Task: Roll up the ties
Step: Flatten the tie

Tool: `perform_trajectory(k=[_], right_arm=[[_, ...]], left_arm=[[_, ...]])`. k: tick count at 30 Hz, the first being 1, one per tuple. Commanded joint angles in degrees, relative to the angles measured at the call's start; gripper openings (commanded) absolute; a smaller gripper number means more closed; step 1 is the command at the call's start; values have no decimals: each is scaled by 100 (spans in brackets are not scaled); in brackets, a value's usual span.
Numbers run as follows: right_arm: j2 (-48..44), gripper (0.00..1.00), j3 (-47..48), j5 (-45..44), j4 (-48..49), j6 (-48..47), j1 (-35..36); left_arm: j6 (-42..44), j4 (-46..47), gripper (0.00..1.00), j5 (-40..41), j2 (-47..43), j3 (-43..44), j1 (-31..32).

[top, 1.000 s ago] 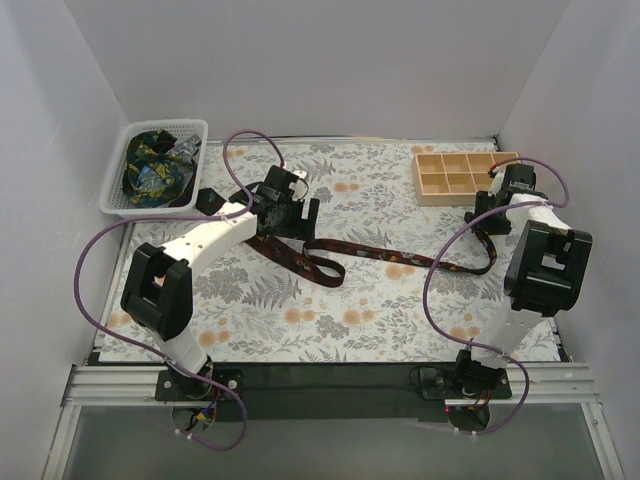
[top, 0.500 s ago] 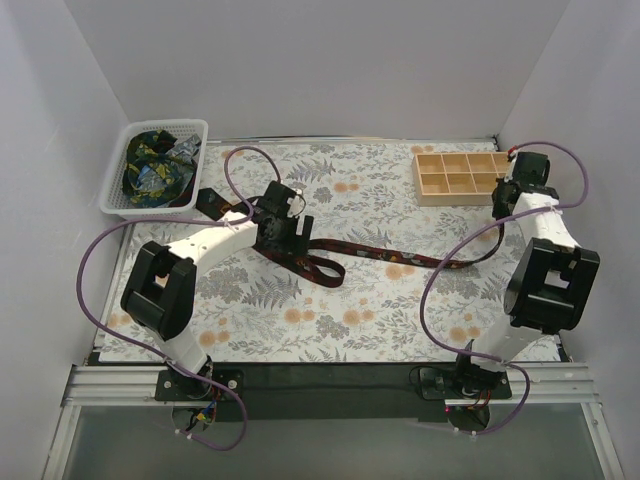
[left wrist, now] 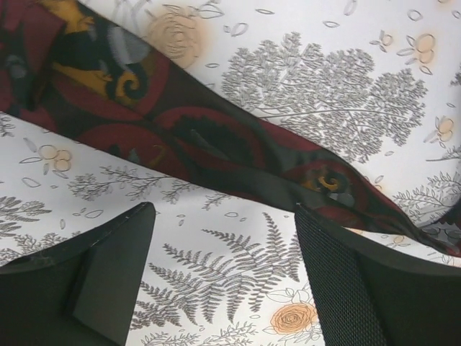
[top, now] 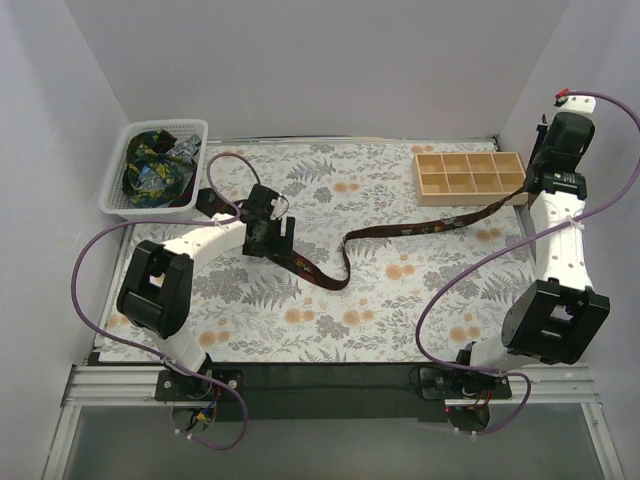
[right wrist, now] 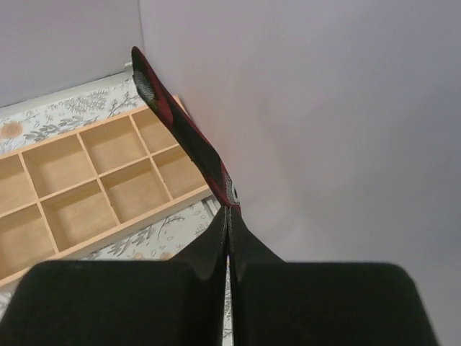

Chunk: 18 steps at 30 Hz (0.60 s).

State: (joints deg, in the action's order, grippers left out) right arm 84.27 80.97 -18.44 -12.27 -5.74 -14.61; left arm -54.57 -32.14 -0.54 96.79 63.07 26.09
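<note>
A long maroon tie (top: 420, 228) with dark and yellow print runs across the flowered table cloth, folded over near the middle. My right gripper (top: 530, 192) is raised by the right wall and shut on the tie's narrow end (right wrist: 180, 122), so that stretch hangs slanting off the table. My left gripper (top: 268, 236) hovers low over the wide end with its fingers open; in the left wrist view the tie (left wrist: 216, 144) lies just beyond the gripper (left wrist: 225, 216), with nothing between the fingers. Other ties (top: 150, 165), dark with blue and yellow prints, are heaped in the basket.
A white mesh basket (top: 165, 125) stands at the back left corner. A wooden tray (top: 468, 175) with several compartments sits at the back right, right under the lifted tie end, and shows in the right wrist view as well (right wrist: 108, 232). White walls enclose the table on three sides.
My right gripper shut on the tie's narrow end and rose toward the back right, lifting that stretch off the table. The left gripper shifted slightly left along the wide end.
</note>
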Motion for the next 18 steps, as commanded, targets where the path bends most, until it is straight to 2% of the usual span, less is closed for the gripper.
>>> perform_trajectory(k=[1,8,18], right_arm=[[-209,1,279,-450,567,-173,-50],[-411,1,104,77,858,-340,-68],[-280,1,489,-705,1122,-665,-200]], left_arm=[[-107,94,72,62,-117,-31,-244],[-195,50,67,97,374,39,-657],[-388,-11,58,203,920,319,-1219]])
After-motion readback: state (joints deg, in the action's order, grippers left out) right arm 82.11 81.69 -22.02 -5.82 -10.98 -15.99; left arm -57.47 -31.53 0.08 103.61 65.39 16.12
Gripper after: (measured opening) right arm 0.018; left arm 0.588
